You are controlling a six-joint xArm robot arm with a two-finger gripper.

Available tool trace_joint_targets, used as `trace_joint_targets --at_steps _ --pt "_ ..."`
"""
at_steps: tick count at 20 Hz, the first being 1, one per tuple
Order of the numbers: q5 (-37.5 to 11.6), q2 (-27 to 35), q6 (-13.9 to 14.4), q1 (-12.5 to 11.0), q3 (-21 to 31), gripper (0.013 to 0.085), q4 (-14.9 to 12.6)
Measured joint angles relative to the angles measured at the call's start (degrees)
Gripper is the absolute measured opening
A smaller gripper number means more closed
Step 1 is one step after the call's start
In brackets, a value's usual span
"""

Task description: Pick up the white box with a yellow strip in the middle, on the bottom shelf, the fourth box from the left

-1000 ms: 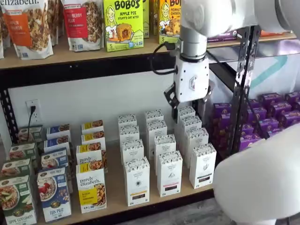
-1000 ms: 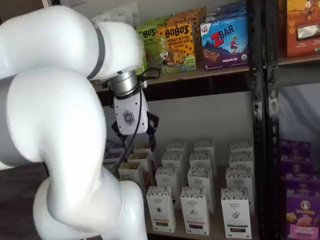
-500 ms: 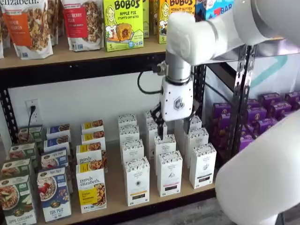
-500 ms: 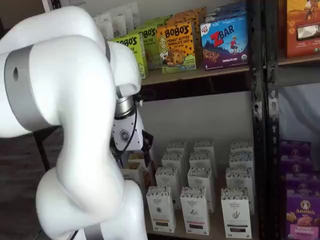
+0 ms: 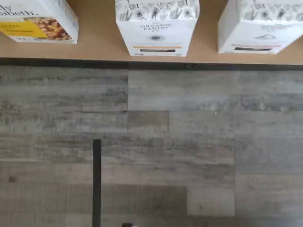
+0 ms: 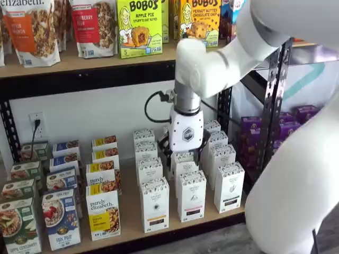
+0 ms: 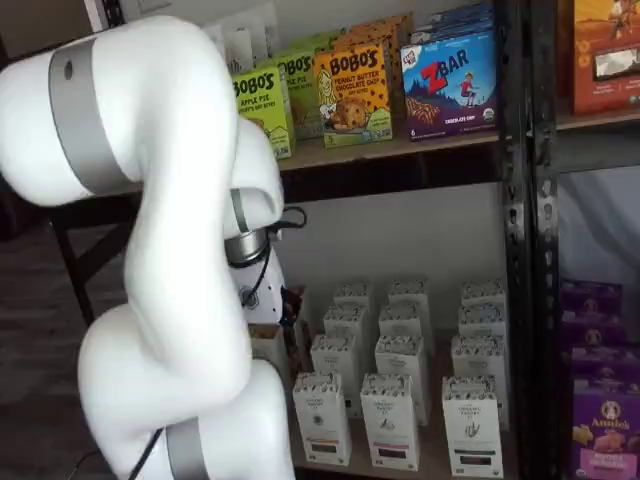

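Shelving with boxed goods: approach only, nothing picked yet.
Gripper (image 6: 185, 153) hangs wide and unladen behind the white box (image 6: 154, 203) on the bottom shelf (image 6: 175, 231).

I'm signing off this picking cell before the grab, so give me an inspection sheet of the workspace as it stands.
Surface: bottom shelf, tan board, boxes standing in rows.
Job's things: white box, upright in the front row, untouched.
Clutter: look-alike cartons beside and behind it; granola box on its other side.
Grippers: gripper open, empty, above the rows behind the white box.
Cables: black cable looping at the wrist; plug in the wall socket.
Surroundings: snack boxes on the shelf above; purple boxes in the next bay; plank floor.
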Motion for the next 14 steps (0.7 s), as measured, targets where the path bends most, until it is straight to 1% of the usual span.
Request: trace_joint_targets --at_steps 2,5,8,10,14 --pt "-2.53 3.66 0.19 0.01 -1.08 0.085 -0.24" --pt "-5.27 9.67 1.27 -0.35 -3.44 0.085 -2.01" --pt "-7.59 15.43 0.76 -1.08 -5.92 0.085 -2.22" --pt "-9.04 18.58 -0.04 -1.53 -7.33 0.085 -1.83" --pt "-12.13 24.74 -3.06 -2.47 -10.15 0.085 0.63"
